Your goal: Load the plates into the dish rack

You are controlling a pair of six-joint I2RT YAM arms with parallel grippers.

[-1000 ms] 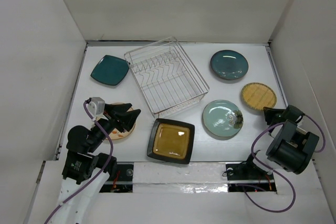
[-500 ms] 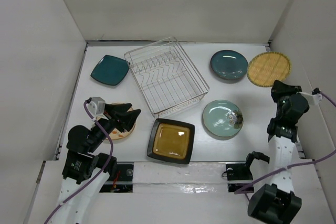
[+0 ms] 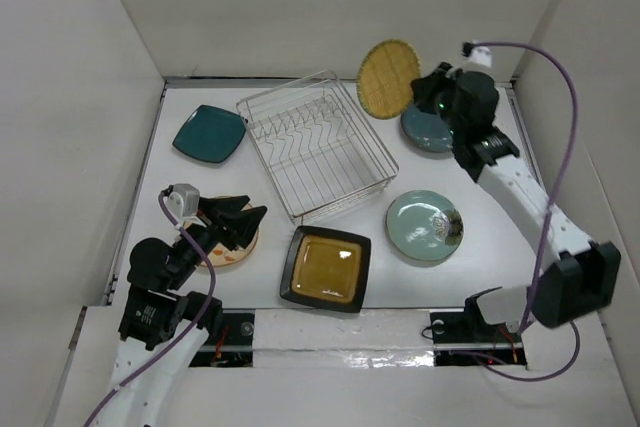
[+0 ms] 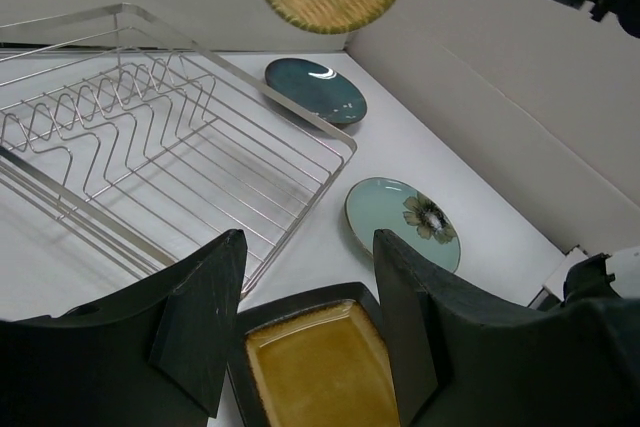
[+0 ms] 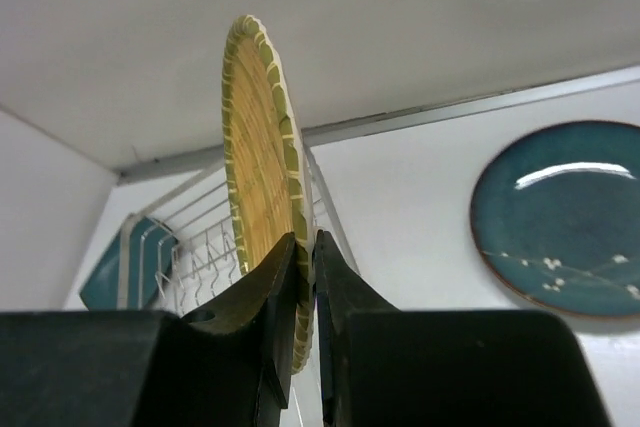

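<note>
**Woven plate held aloft at rack corner**

Clamped by the rim in the right gripper (image 5: 303,247): small yellow woven-look plate (image 3: 388,79), upright on edge, raised off the table near the far right corner of the silver wire dish rack (image 3: 315,147).

Flat on the table around the rack, 5 plates: teal square (image 3: 210,133), amber square (image 3: 325,268), pale green round (image 3: 425,226), dark blue-grey round (image 3: 428,135), cream patterned round (image 3: 232,249).

Left gripper (image 4: 310,247): fingers apart, nothing between them, high over the cream plate.
</note>
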